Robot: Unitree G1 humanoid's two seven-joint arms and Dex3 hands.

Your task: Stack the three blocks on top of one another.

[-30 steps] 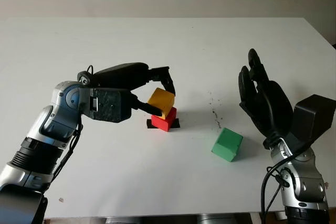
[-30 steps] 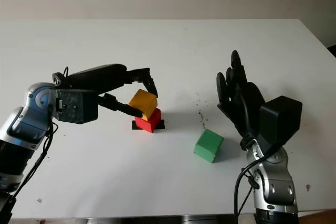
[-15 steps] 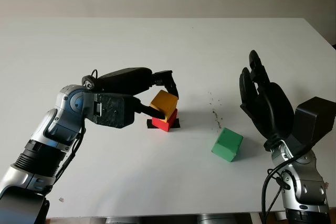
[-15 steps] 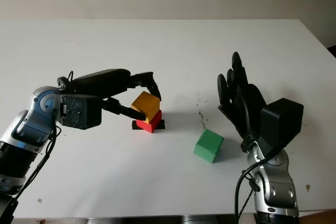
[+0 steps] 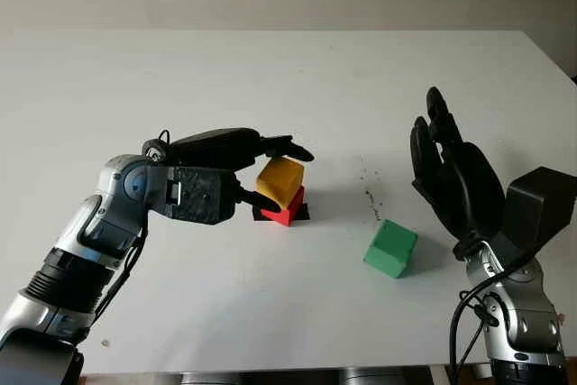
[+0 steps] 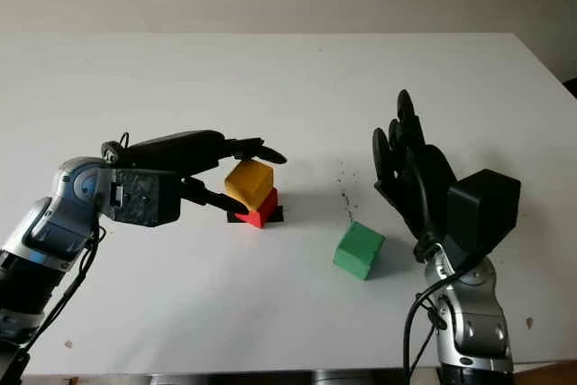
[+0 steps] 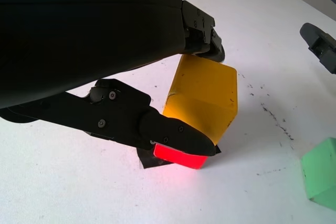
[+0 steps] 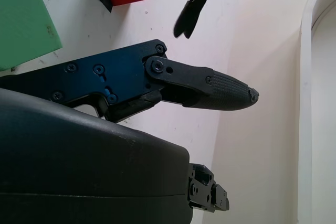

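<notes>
— Where are the blocks?
— The yellow block (image 5: 279, 181) sits tilted on the red block (image 5: 285, 209), at the centre of the white table (image 5: 270, 69). The green block (image 5: 390, 248) lies apart, lower right.
— And the hands?
— The left hand (image 5: 270, 169) is around the yellow block, fingers loosened. The right hand (image 5: 451, 173) is open, beside the green block.

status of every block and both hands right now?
yellow block: on red block, tilted
red block: on table, on black patch
green block: on table, unstacked
left hand: open around yellow block, grip released
right hand: open, raised beside green block
</notes>
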